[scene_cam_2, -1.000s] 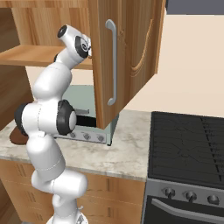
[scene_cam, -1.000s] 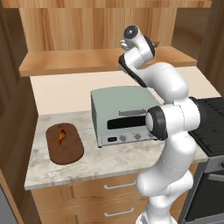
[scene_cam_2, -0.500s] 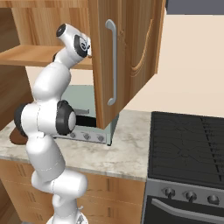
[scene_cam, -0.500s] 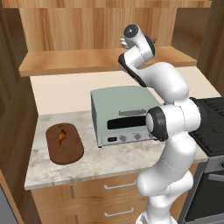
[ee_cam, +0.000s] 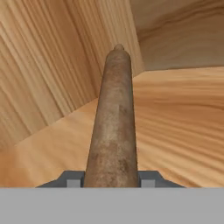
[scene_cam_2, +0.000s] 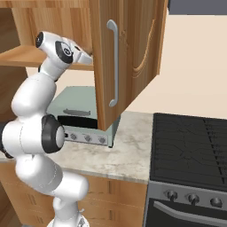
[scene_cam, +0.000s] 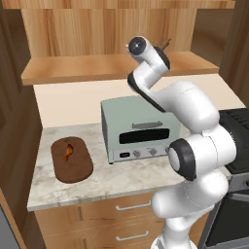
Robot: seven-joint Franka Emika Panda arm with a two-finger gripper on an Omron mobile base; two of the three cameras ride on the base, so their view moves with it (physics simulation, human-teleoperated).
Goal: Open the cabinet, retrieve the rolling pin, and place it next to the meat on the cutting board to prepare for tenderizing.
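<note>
One rolling pin (ee_cam: 113, 118), one toaster oven (scene_cam: 138, 129)

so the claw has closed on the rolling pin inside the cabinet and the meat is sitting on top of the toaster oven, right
Not quite. The claw is shut on the rolling pin inside the cabinet, as the hand view shows, but the meat is not on the toaster oven. The left base view shows it lying on the cutting board, on the counter to the oven's left.

The rolling pin (ee_cam: 113, 122) runs behind the gripper's grey body in the hand view — its near end is hidden there. In the left base view the arm hides the claw itself and all but a dark tip of the pin; the toaster oven's (scene_cam: 131, 126) right side is covered too. The cabinet (scene_cam_2: 128, 53) door hides the claw in the right base view.
</note>
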